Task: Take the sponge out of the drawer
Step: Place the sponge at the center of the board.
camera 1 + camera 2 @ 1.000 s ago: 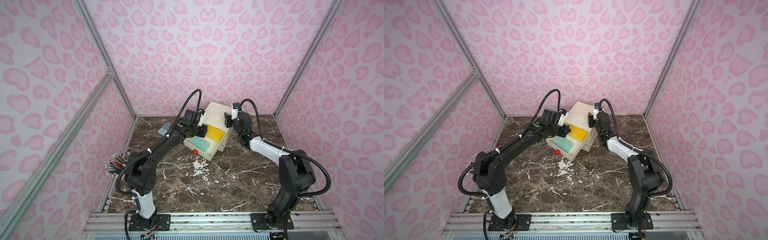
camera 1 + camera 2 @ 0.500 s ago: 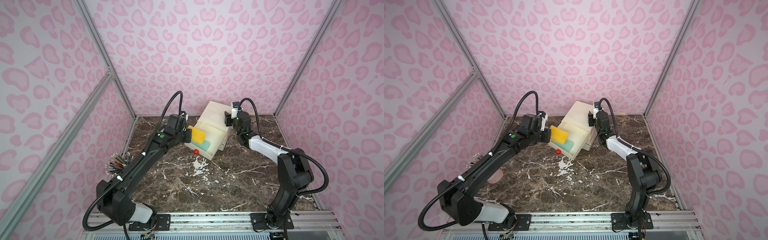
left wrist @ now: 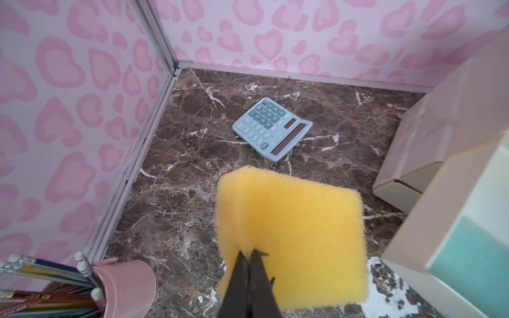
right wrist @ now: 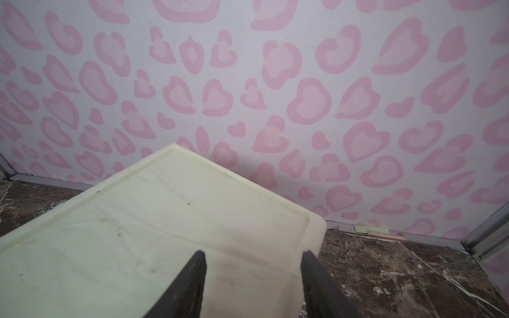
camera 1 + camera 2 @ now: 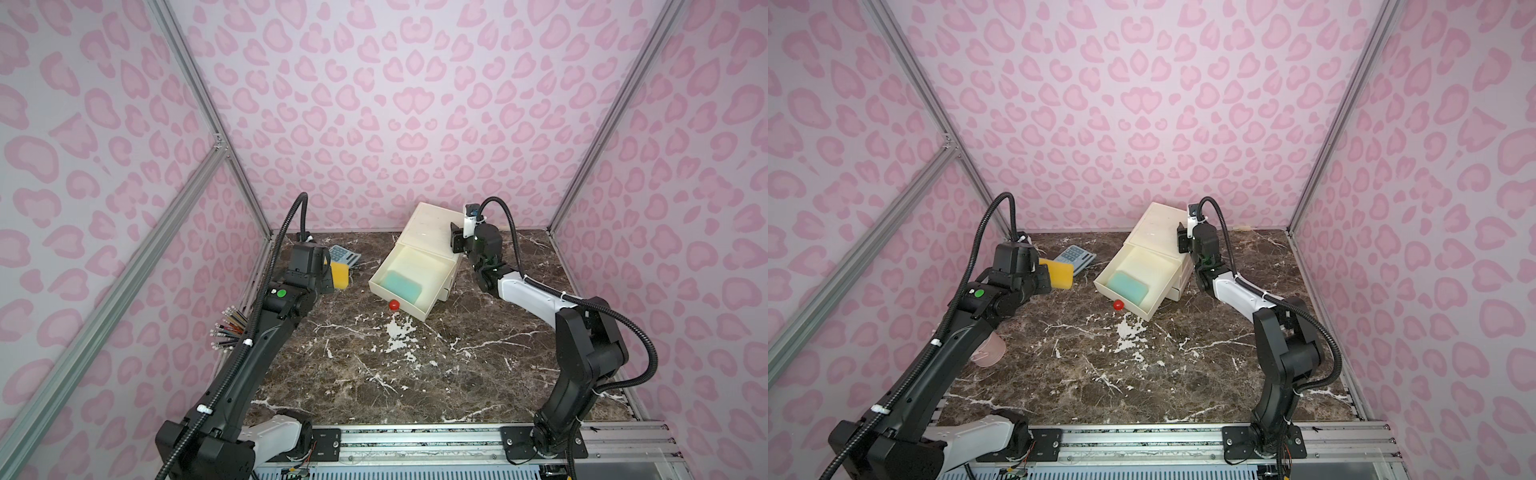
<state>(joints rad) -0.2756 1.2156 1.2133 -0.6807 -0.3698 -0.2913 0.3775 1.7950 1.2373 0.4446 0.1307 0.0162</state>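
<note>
My left end effector (image 3: 252, 253) is pressed together on one edge of the yellow sponge (image 3: 292, 228), pinching it thin. The sponge hangs out in front of me, already out of the drawer (image 5: 415, 262) and to its left, over bare desk (image 3: 176, 170). What remains, I judge, is to lower it flat and only then let go, so it doesn't flop.

The calculator (image 3: 272, 128) lies beyond it, the pencil cup (image 3: 124, 286) on the near side by the left wall, and the drawer front to the right. The open patch between them is my landing spot.

My right end effector (image 4: 254, 254) is spread over the cabinet (image 4: 165, 220) top near its right edge. I cannot tell if it presses down.
</note>
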